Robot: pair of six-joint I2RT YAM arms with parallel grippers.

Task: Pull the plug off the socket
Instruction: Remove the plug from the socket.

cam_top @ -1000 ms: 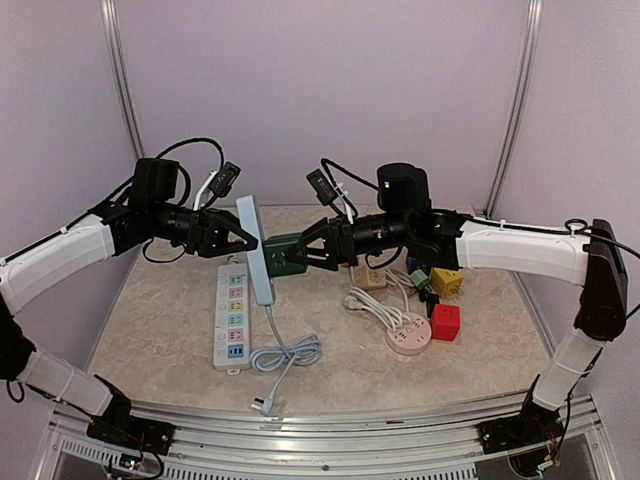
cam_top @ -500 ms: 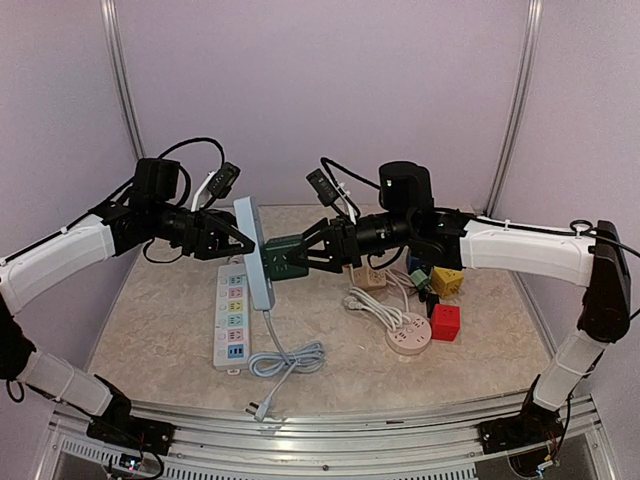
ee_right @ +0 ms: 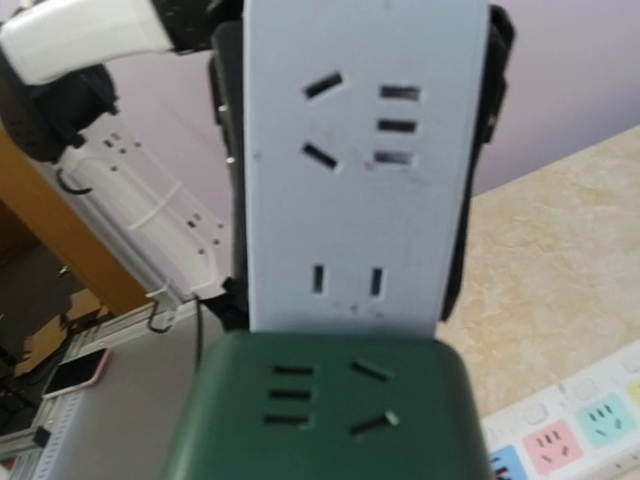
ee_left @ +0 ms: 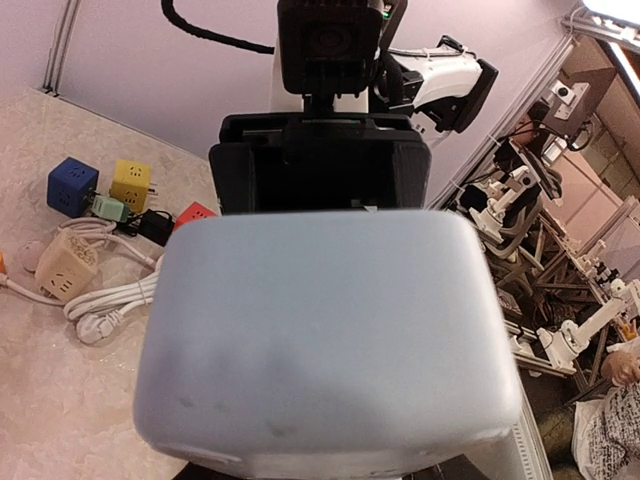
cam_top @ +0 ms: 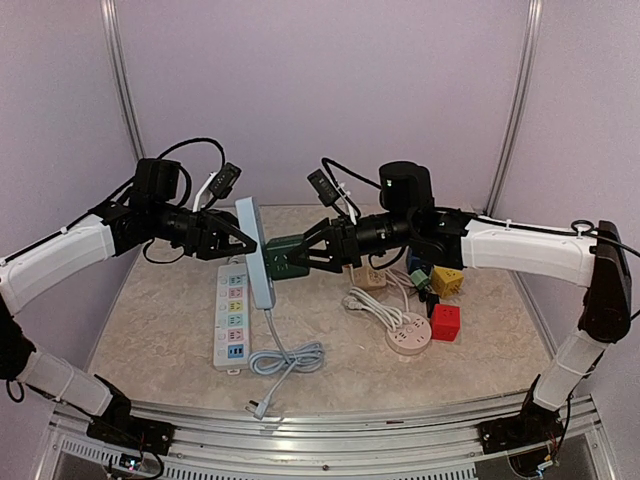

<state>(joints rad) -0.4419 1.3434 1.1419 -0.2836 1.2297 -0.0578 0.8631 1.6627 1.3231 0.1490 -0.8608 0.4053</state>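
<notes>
The stiff pale-blue plastic power strip (cam_top: 257, 252) is clamped by the left gripper (cam_top: 243, 240); the dark-green cube plug (cam_top: 283, 257), judged rigid and light, is pinched across its sides by the right gripper (cam_top: 306, 255).

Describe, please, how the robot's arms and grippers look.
The left arm and right arm have white shell links with black cylindrical joints. The left gripper and right gripper are black, with two tapering fingers. Black cables loop over each wrist.

Soft light is falling evenly; the pale blue plastic power strip (ee_left: 320, 340) and dark green plastic adapter (ee_right: 320, 415) are blurring at six o'clock.
</notes>
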